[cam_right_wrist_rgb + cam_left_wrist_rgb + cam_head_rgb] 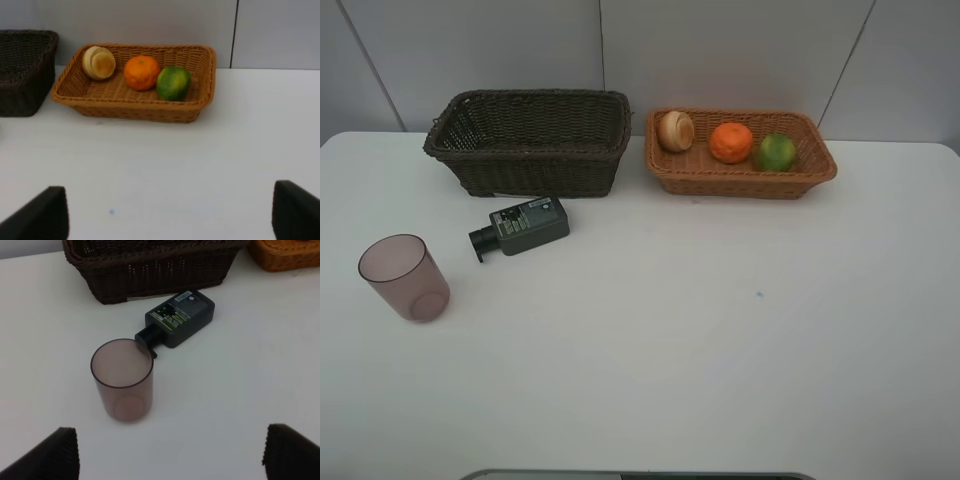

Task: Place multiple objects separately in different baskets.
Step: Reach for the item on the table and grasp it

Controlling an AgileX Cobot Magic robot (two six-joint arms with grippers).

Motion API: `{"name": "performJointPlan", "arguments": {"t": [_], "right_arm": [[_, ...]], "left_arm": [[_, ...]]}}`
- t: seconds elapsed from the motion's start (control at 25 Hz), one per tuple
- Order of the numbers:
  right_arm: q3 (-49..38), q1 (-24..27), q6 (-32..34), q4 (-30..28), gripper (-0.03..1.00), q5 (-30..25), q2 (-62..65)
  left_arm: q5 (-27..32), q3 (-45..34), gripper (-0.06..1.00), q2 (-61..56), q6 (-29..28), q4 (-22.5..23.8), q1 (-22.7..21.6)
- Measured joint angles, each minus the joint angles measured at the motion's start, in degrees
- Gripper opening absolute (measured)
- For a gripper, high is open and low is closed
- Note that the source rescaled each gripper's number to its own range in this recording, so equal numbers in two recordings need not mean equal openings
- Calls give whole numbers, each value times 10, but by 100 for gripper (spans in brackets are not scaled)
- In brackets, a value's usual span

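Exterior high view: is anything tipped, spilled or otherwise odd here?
The dark bottle lies on its side on the table before the dark brown basket, cap toward the upright mauve cup. No spill or damage shows; nothing else stands out.

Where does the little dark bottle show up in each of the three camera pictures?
Exterior high: the dark bottle lies on its side on the table, just in front of the dark brown basket and right of the mauve cup.
Left wrist: the dark bottle lies between the mauve cup and the dark brown basket.
Right wrist: not in it.
Shared landmark: the dark brown basket, seen in all three.
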State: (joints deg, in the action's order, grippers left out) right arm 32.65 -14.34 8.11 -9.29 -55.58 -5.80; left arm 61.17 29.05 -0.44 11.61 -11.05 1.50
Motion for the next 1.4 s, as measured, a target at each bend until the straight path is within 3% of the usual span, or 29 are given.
{"name": "performJointPlan", "arguments": {"t": [0.72, 1.12, 1.4], "right_arm": [[-25, 2, -1, 28, 76, -50, 61], [-25, 126, -23, 37, 76, -50, 62], [-25, 140, -23, 39, 76, -50, 62]], "left_arm": [[0, 0, 99, 0, 0, 0, 0], [0, 0, 99, 0, 0, 0, 0], [0, 0, 99, 0, 0, 0, 0]]}}
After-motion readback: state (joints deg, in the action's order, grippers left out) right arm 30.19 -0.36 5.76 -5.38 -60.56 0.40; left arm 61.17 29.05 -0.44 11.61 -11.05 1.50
